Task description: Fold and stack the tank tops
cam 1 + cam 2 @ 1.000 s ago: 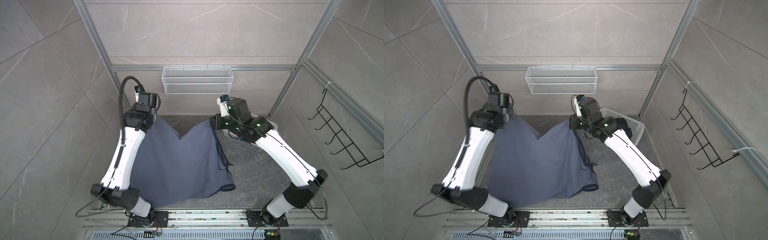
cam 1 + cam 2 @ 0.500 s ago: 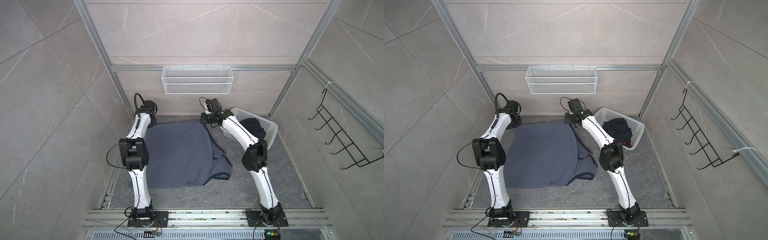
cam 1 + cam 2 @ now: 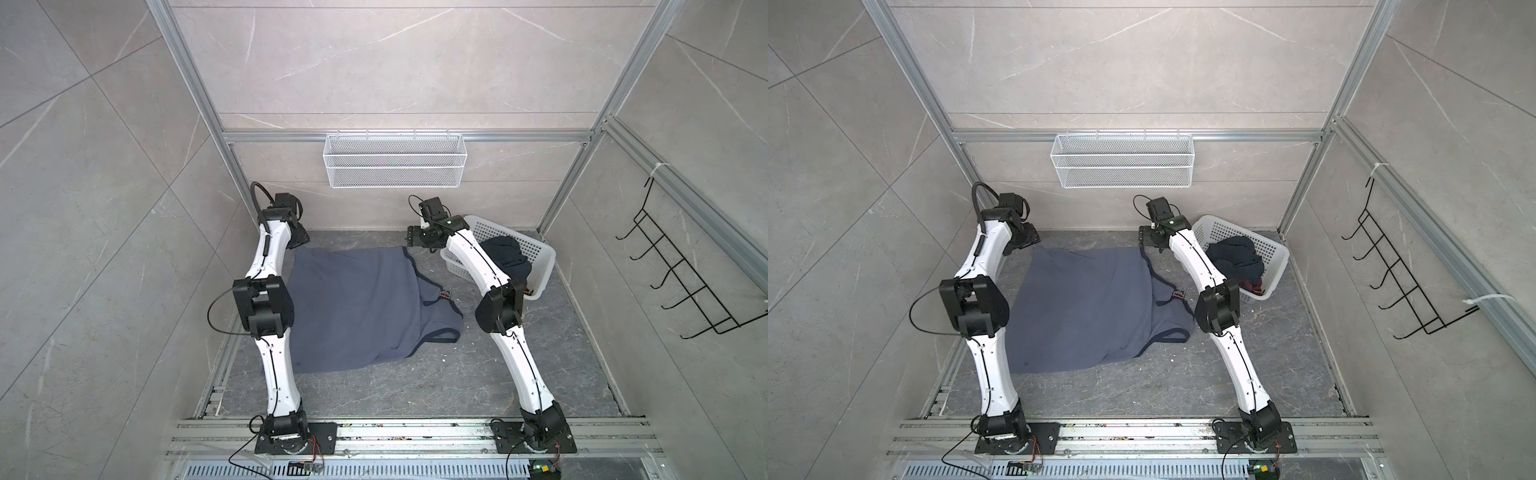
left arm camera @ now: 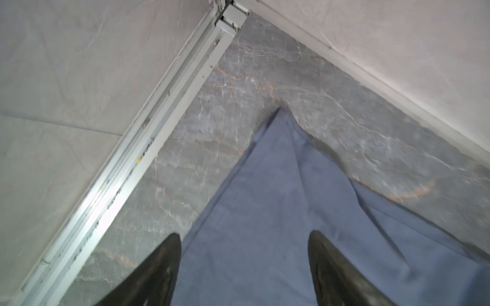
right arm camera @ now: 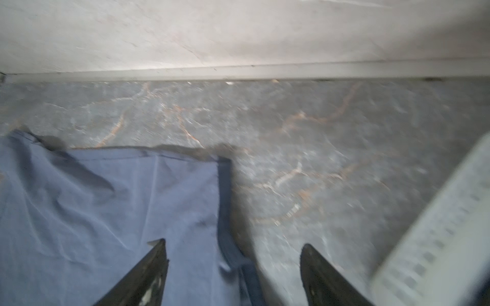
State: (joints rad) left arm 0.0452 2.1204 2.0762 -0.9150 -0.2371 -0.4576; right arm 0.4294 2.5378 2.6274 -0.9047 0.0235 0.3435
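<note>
The slate-blue cloth tank top (image 3: 357,307) is spread beside the white perforated plastic basket (image 3: 542,270), with the left gripper (image 4: 244,234) and the right gripper (image 5: 233,243) held over its corners, jaws apart and empty.

I logged left arm (image 3: 269,254) and right arm (image 3: 474,258) reaching far forward. Down low, left gripper (image 4: 244,235) stood with jaws wide, holding nothing; right gripper (image 5: 233,242) the same, spread and empty.

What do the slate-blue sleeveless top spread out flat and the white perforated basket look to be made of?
Slate-blue sleeveless top: soft matte cloth, probably cotton knit; it lies limp with shallow creases and darker bound edges. White perforated basket: rigid moulded plastic, smooth finish, judging by its even rows of holes.
</note>
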